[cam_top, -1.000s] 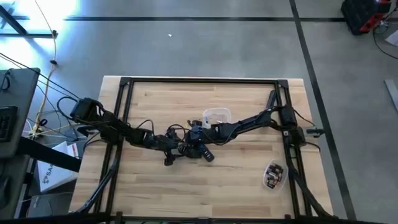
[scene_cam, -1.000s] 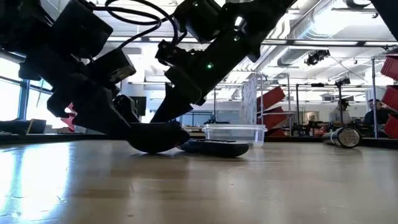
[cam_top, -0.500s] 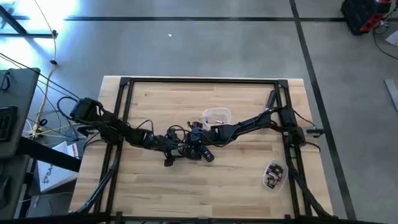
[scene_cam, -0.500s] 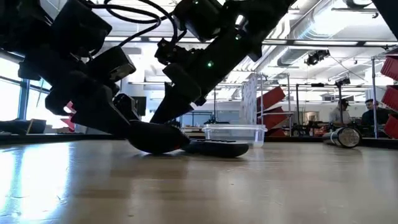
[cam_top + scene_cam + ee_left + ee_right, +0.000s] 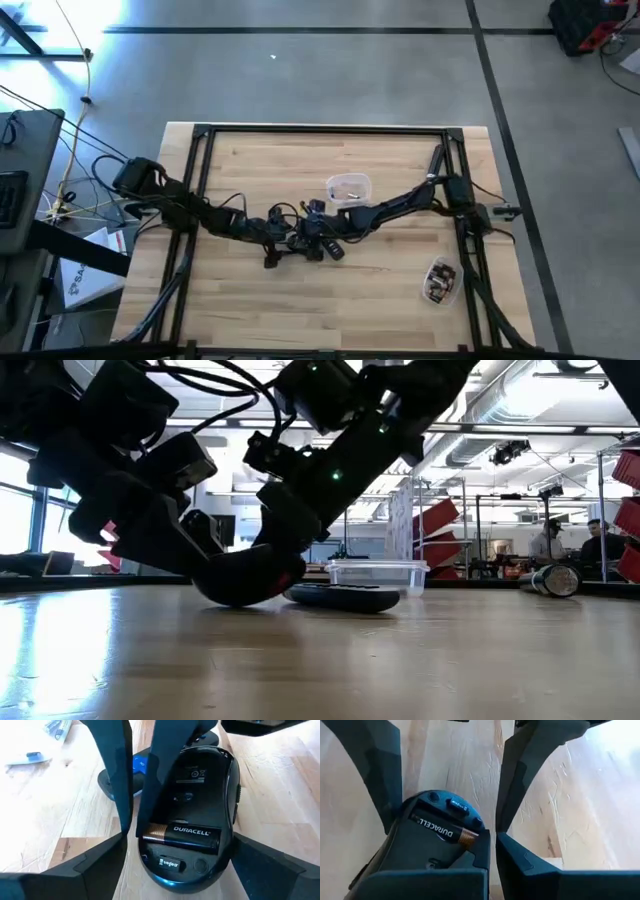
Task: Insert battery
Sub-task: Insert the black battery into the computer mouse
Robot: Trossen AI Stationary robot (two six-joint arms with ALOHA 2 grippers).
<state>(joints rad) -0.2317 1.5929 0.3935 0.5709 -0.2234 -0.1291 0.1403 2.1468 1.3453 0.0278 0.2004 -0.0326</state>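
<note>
Since a second ago my right arm has dipped lower over the mouse, its elbow closer to the table.

From above, both hands meet at the middle of the table (image 5: pixel 400 290). The left hand (image 5: pixel 297 240) and the right hand (image 5: pixel 318 235) crowd over the mouse (image 5: pixel 312 247), which is mostly hidden beneath them. A clear tub (image 5: pixel 348 187) sits just beyond the mouse, and a second clear container (image 5: pixel 439 281) of small parts lies well apart from it, toward the right arm's base.

At table height, the mouse (image 5: pixel 245 575) rests upside down on the wood with both hands bearing on it; a dark remote control lies just beside it, and the clear tub (image 5: pixel 377 573) stands behind.

Through the left wrist camera, the mouse (image 5: pixel 192 810) lies belly up, its bay uncovered, with the battery (image 5: pixel 182 836) lying across that bay. My left hand (image 5: pixel 175 865) is spread wide either side of the mouse, not clamping it. The right hand's fingers (image 5: pixel 116 775) come down beside the battery's copper end.

Through the right wrist camera, the battery (image 5: pixel 442 832) sits in the mouse (image 5: pixel 427 850), and the right hand (image 5: pixel 447 795) is nearly closed, one finger at the battery's end and the other just outside the mouse, grasping nothing.
</note>
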